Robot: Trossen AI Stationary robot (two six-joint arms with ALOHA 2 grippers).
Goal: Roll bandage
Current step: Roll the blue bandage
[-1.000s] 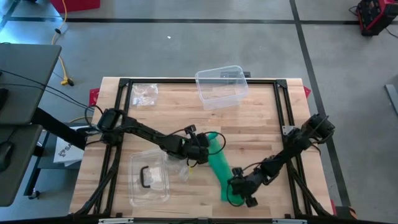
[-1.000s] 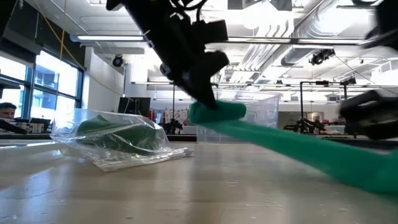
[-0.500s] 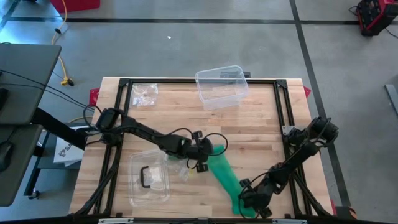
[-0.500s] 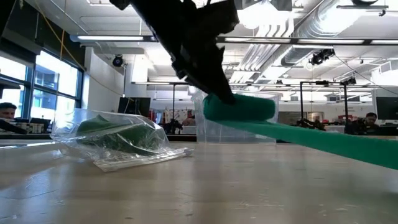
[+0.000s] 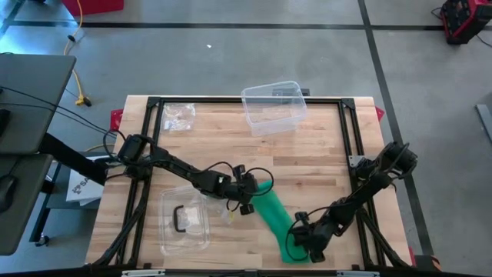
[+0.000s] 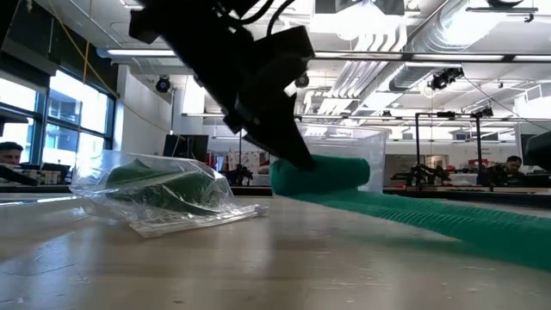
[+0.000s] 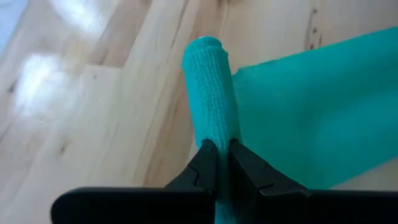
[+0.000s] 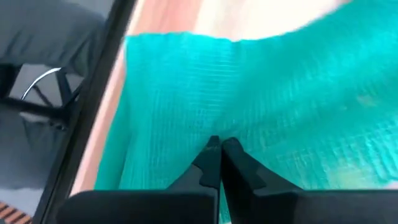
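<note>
A teal bandage (image 5: 275,218) lies slanted across the wooden table's near middle. Its rolled part (image 6: 320,173) is at the far left end. The flat strip (image 6: 448,220) runs from the roll toward the near right. My left gripper (image 5: 247,194) is shut on the roll. My right gripper (image 5: 304,243) is shut on the strip's free end, close to the table's near edge. My left gripper pinches one end of the roll (image 7: 217,138) between its two fingers. The fingers slant down from the table's left and lie along the roll, which sticks out past the fingertips. The roll sits just above the table, or on it; which, I cannot tell. My right gripper has its shut fingertips on the flat strip near its free end (image 8: 214,127), slanting down from the right. The tips hide whether they pinch the cloth or press on it. The strip runs straight from there to the roll.
A clear plastic tub (image 5: 274,107) stands at the far middle. A small clear bag (image 5: 178,115) lies at the far left. A clear bag holding a dark object (image 5: 184,220) lies at the near left. A black frame (image 5: 350,138) borders the table.
My left gripper has tipped further down and gone a little toward the near edge, lowering the roll close to the table. My right gripper has stayed nearly where it was. The strip now slopes less steeply.
</note>
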